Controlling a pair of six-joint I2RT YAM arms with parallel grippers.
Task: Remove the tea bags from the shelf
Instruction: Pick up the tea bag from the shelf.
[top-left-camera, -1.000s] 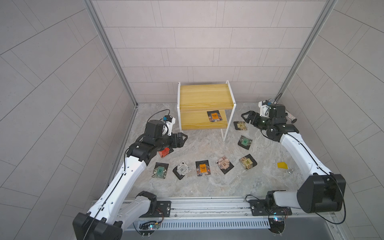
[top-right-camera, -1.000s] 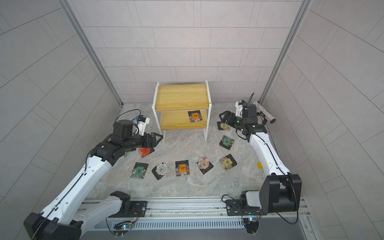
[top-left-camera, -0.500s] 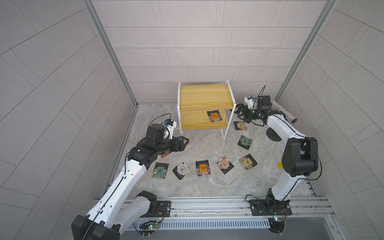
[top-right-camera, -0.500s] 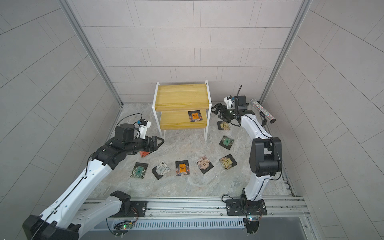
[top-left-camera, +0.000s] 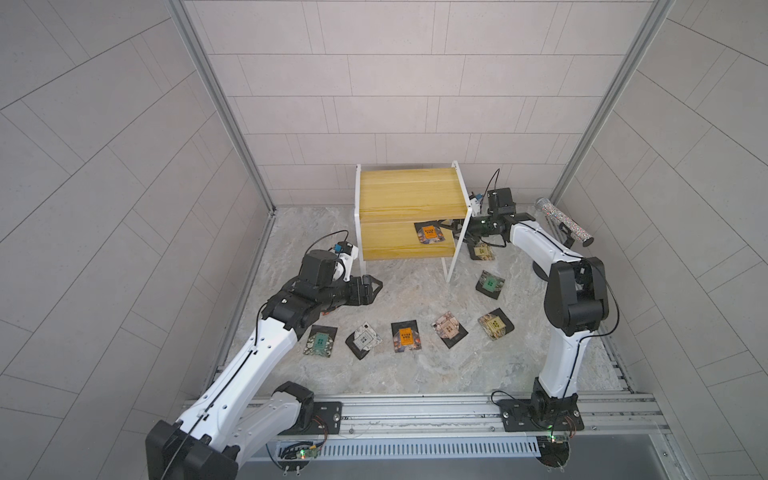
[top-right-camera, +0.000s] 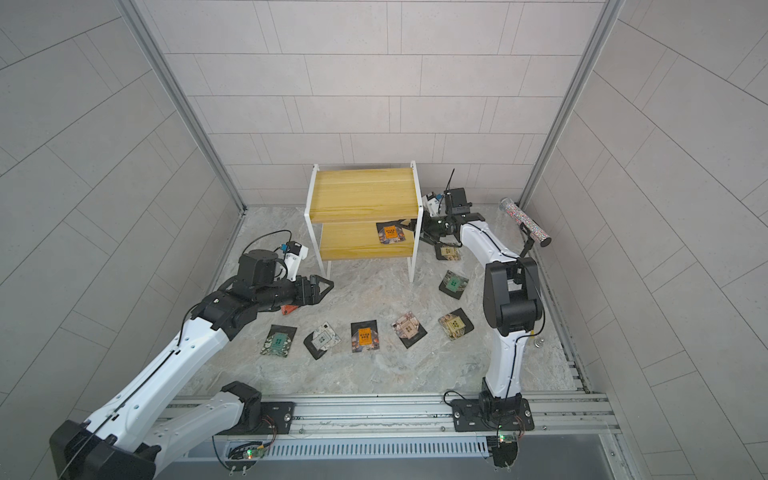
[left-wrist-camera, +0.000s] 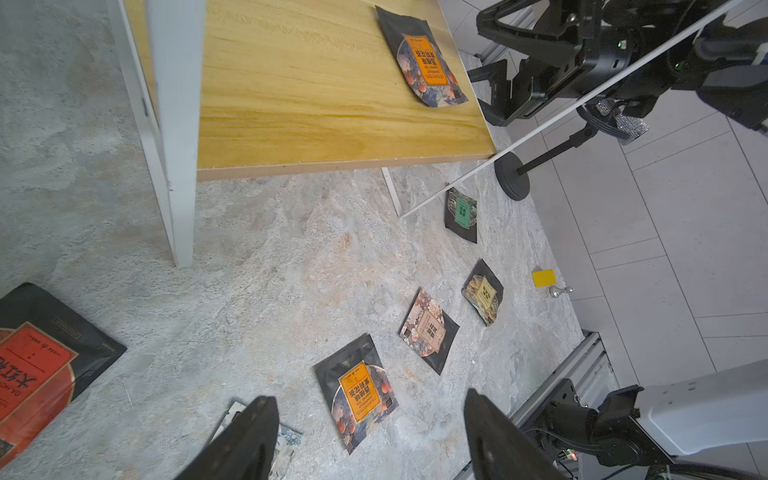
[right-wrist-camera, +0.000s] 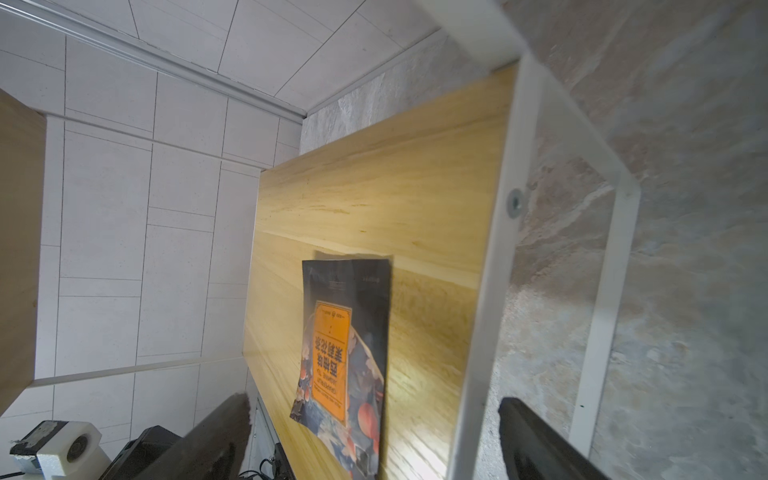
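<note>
The shelf (top-left-camera: 409, 195) stands at the back of the floor. A single tea bag with an orange label (top-left-camera: 430, 233) (top-right-camera: 390, 232) (right-wrist-camera: 345, 353) lies near the right end of its lower board (left-wrist-camera: 311, 104). My right gripper (top-left-camera: 455, 233) (right-wrist-camera: 374, 401) is open at that end. One finger is over the board and the other is outside the white frame, and neither touches the bag. My left gripper (top-left-camera: 372, 289) (left-wrist-camera: 370, 399) hangs open and holds nothing, low over the floor in front of the shelf's left leg. A red tea bag (left-wrist-camera: 33, 365) (top-right-camera: 289, 308) lies under the left arm.
Several tea bags lie on the floor: a row (top-left-camera: 406, 336) in front of the shelf and others (top-left-camera: 490, 284) to its right. A black stand (left-wrist-camera: 512, 176) with a glittery tube (top-left-camera: 567, 222) stands at the right wall. A small yellow block (left-wrist-camera: 543, 278) lies nearby.
The right arm swung from the floor at the right over to the shelf's right end, and its jaws now stand at the lower board. The left arm shifted slightly, further over the red bag.
</note>
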